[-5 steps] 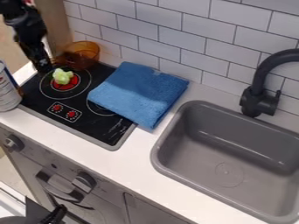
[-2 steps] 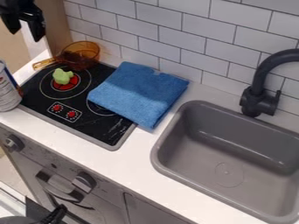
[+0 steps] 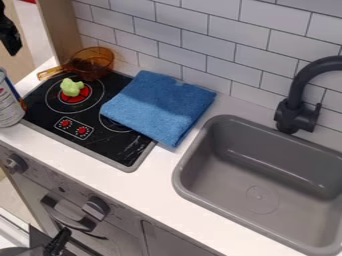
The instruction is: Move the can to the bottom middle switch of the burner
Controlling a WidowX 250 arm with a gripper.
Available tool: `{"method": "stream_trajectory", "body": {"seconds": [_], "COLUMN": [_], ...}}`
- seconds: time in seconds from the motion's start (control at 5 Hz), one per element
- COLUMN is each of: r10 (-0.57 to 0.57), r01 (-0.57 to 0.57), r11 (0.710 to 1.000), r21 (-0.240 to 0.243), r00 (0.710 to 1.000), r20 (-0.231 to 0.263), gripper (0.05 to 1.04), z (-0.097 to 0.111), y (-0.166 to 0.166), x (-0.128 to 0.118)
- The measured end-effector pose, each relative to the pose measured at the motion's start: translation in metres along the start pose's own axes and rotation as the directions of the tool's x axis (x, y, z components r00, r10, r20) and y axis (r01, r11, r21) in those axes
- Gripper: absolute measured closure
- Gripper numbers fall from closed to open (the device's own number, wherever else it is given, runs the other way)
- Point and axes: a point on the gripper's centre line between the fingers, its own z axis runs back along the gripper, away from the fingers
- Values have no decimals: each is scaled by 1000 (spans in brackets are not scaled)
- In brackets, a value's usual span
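We count one can (image 3: pixel 9 102), upright at the view's left edge, beside the burner (image 3: pixel 107 148); one black tool (image 3: pixel 11 40), upper left, apart from the can, its opening and any hold we cannot tell; one green toy (image 3: pixel 72 87) on the burner's red ring; one blue cloth (image 3: pixel 160 105), folded, partly over the burner.

The towel (image 3: pixel 159 107) is soft, napped cloth — rough beside the glossy black stovetop (image 3: pixel 107 145). The pan (image 3: pixel 92 63) looks like clear amber plastic; the sink (image 3: pixel 267 175) — smooth, low-sheen grey.
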Motion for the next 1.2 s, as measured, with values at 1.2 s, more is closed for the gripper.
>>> {"method": "stream_trajectory", "body": {"seconds": [1.2], "r10": [613], "r01": [-551], "r11": [739], "r21": [387], "r00": [789], "r20": [-46], "gripper": [83], "z": [-8], "y": [39], "x": [-35]}}
